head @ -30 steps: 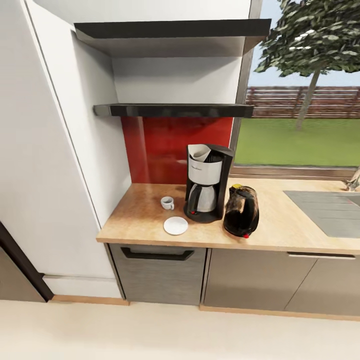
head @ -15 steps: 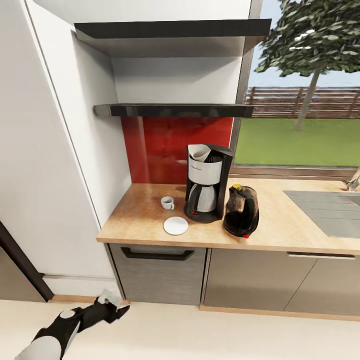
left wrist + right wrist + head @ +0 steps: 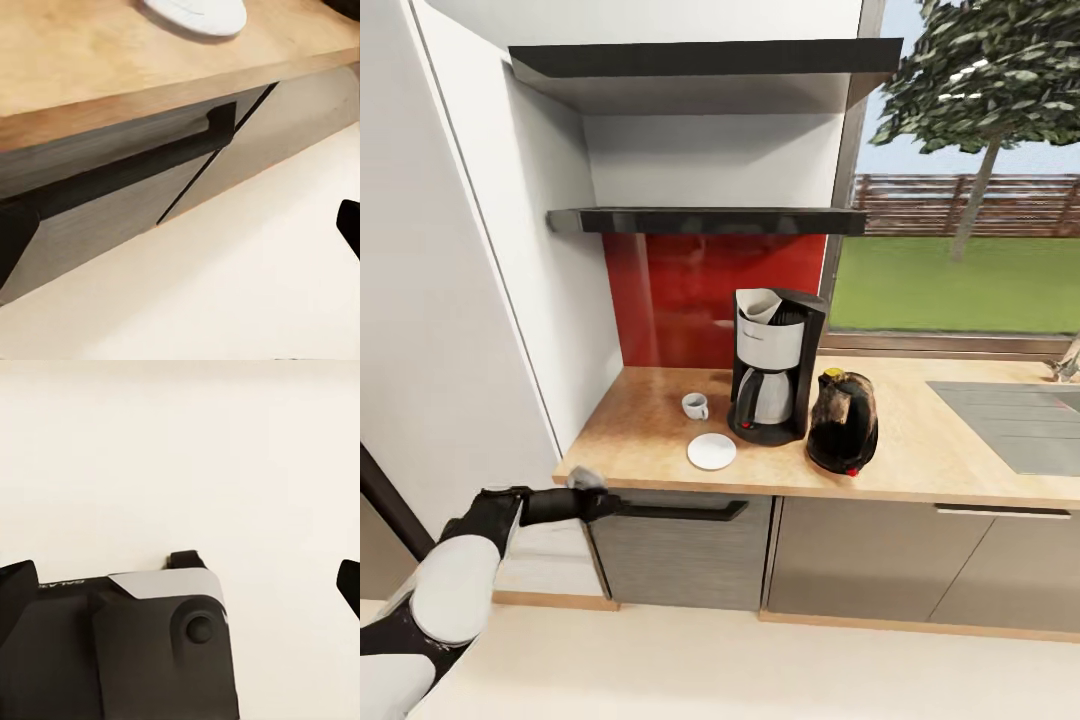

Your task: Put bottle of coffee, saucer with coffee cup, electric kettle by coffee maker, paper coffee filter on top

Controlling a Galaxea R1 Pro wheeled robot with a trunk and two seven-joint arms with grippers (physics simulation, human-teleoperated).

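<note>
On the wooden countertop [image 3: 640, 440] stands the black and silver coffee maker [image 3: 775, 365], a white paper filter [image 3: 758, 303] in its top. The small white cup [image 3: 695, 405] stands on the wood to its left. The white saucer [image 3: 712, 451] lies bare in front of the cup and also shows in the left wrist view [image 3: 199, 11]. A dark kettle [image 3: 843, 422] stands just right of the maker. My left gripper [image 3: 598, 500] is open and empty at the counter's front edge, by the drawer handle [image 3: 127, 169]. My right gripper [image 3: 180, 585] is open over the floor.
Two dark shelves [image 3: 705, 220] hang above the counter, seen from below, so their tops are hidden. A tall white cabinet [image 3: 450, 330] stands at the left. A sink [image 3: 1020, 420] is set into the counter at the right, under a window. Drawers [image 3: 680, 550] sit below.
My left arm came into view from the bottom left and rose from floor height to the counter's front edge. The things on the counter have not moved.
</note>
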